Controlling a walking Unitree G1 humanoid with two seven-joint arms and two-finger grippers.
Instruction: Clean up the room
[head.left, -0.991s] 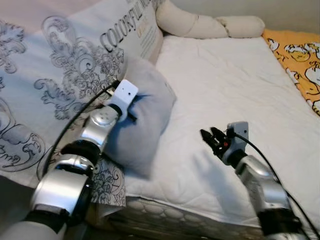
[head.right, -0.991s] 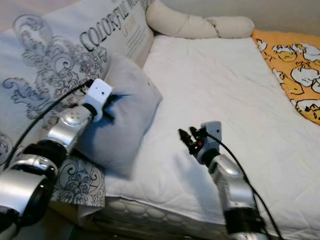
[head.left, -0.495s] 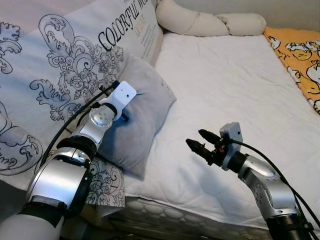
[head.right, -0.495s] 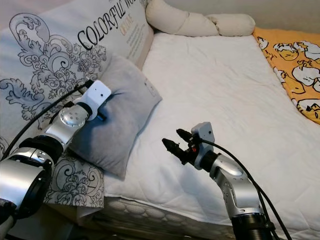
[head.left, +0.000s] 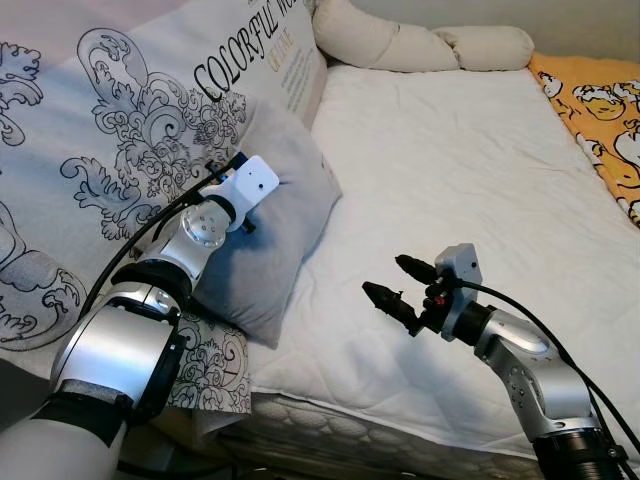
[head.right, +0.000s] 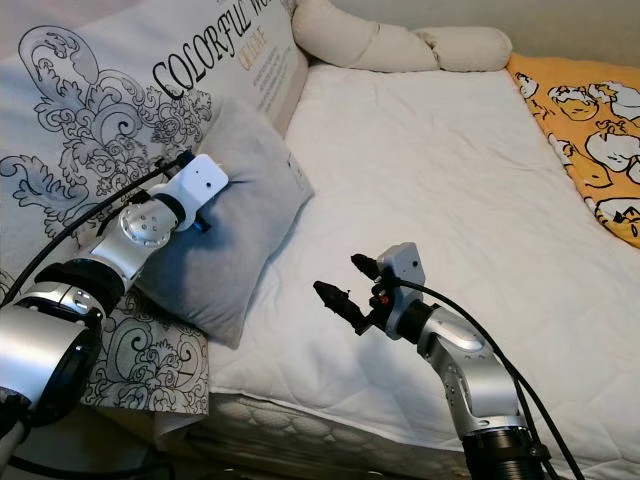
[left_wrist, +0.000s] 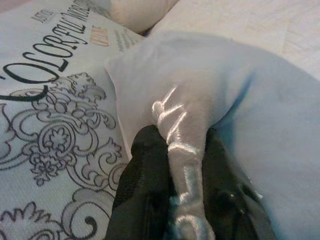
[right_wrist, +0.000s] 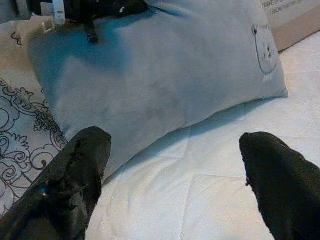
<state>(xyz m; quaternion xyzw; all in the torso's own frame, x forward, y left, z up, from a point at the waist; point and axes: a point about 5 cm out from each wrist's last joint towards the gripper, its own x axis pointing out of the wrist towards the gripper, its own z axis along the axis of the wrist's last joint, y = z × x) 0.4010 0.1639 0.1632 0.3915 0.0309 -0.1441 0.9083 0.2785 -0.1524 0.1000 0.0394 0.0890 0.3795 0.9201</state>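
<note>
Grey pillow (head.left: 285, 215), left of centre in the head views, lying at the left edge of the white mattress (head.left: 480, 170) and leaning against a patterned quilt (head.left: 110, 150) printed with black scrollwork and the word "COLORFUL". The pillow is soft, plain pale grey plush, with a small bear-face patch (right_wrist: 265, 47) near one corner; its cover is gathered into a shiny ridge where it is gripped. The left gripper (left_wrist: 180, 165), seen in the left wrist view, pinches that fold of fabric between its two black fingers. The right gripper (head.left: 400, 288), lower centre of the head views, hovers just above the mattress with its fingers (right_wrist: 75, 175) spread wide and pointed at the pillow's near side, apart from it.

Step in hand, as judged: repositioning the pillow on the bed, one arm holding while the other approaches. The next move likely calls for the right gripper to reach the pillow's lower edge and close on it, so both arms can lift it together.

A cream bolster (head.left: 420, 45) lies across the upper edge of the frame; an orange cartoon-print blanket (head.left: 600, 110) occupies the upper right.
</note>
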